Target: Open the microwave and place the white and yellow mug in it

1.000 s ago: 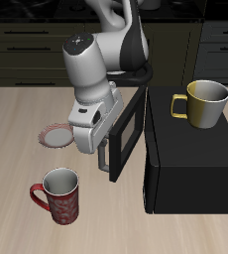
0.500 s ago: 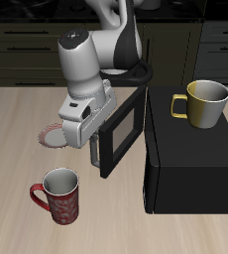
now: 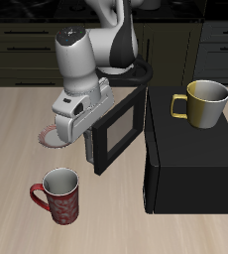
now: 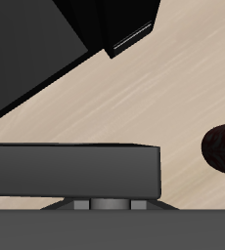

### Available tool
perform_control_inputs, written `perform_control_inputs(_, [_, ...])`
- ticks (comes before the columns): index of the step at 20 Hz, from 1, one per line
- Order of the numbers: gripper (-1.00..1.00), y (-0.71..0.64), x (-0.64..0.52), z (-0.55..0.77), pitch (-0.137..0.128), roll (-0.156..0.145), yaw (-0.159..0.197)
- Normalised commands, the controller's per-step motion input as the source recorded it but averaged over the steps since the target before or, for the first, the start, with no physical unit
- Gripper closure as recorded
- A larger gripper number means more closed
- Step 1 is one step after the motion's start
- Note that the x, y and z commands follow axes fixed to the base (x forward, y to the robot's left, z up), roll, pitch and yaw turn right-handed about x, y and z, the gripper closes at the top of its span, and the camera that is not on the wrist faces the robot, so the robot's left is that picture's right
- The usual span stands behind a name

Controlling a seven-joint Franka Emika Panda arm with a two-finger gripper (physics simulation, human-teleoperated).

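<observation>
- Exterior view: a large black microwave [image 3: 190,149] sits on a pale wooden tabletop [image 3: 12,139], with dark cabinets behind it.
- Its door [image 3: 119,127], which has a dark window, stands swung out and partly ajar, hinged at the back edge and angled toward the table's front.
- The white and yellow mug [image 3: 204,103] stands upright on top of the microwave, its loop handle pointing toward the door side.
- The grey and white robot arm [image 3: 86,60] bends down over the door's free edge.
- The claw [image 3: 89,149] is at the grey vertical bar handle [image 3: 90,151] on that edge; whether it is clenched on the bar cannot be told, because the wrist body hides the fingers.
- A red patterned mug [image 3: 58,194] with a red handle stands upright near the table's front edge, well apart from the microwave.
- A round plate [image 3: 55,135] lies flat on the tabletop, partly hidden behind the arm.
- Wrist view: a grey bar, the top edge of the microwave door, runs from the left to right of centre, close to the camera, with wooden tabletop beyond it.
- A dark red rounded shape [image 4: 223,151], likely the red mug, is cut off at the frame's edge.
- The fingers do not show clearly here.
</observation>
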Motion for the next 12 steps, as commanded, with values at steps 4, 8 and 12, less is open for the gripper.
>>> perform_control_inputs(4, [1.00,-0.17,-0.05,-0.06,0.038,-0.034,-0.123])
perform_control_inputs(8, [1.00,-0.13,-0.18,-0.01,-0.003,-0.020,-0.092])
perform_control_inputs(12, [1.00,-0.12,-0.15,-0.03,-0.015,-0.022,-0.035])
